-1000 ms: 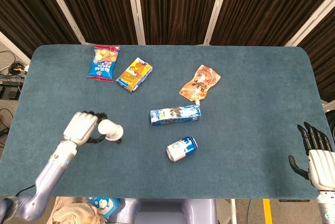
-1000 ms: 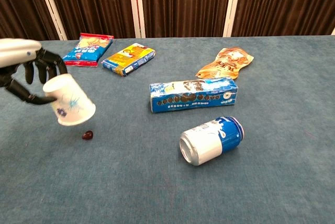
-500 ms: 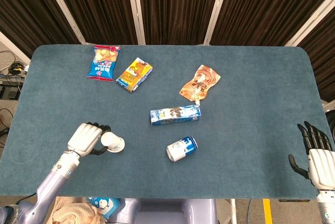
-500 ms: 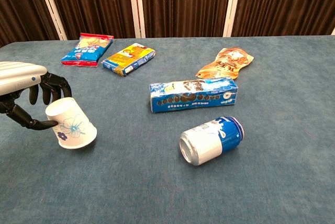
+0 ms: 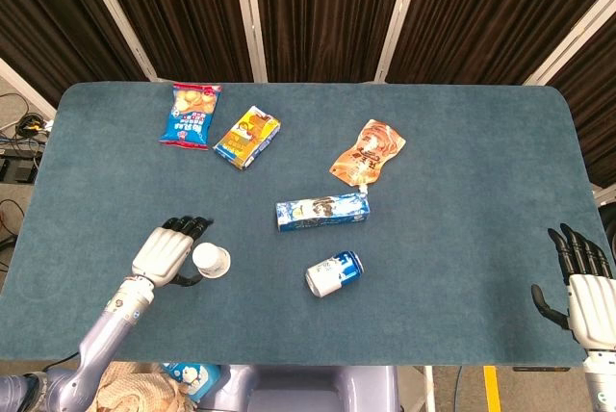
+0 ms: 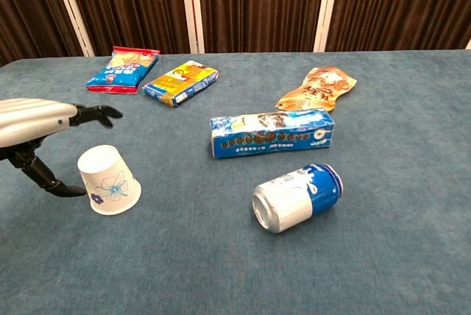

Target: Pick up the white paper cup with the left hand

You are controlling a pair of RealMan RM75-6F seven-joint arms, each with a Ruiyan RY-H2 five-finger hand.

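Note:
The white paper cup [image 5: 211, 260] [image 6: 109, 179], printed with a blue flower, stands upside down on the blue table near its front left. My left hand [image 5: 169, 253] [image 6: 45, 135] is just left of the cup with its fingers spread apart, not holding it; the thumb curves beside the cup's base. My right hand [image 5: 580, 282] hangs open at the table's front right corner, far from everything; the chest view does not show it.
A blue and white can [image 5: 334, 273] [image 6: 298, 197] lies on its side right of the cup. A blue cookie box [image 5: 321, 211] [image 6: 271, 132], an orange pouch [image 5: 367, 152], a yellow snack box [image 5: 247, 137] and a blue chip bag [image 5: 192, 115] lie further back.
My left hand lowered the tilted cup onto the table, set it rim down, then spread its fingers and let go. The right hand stayed still.

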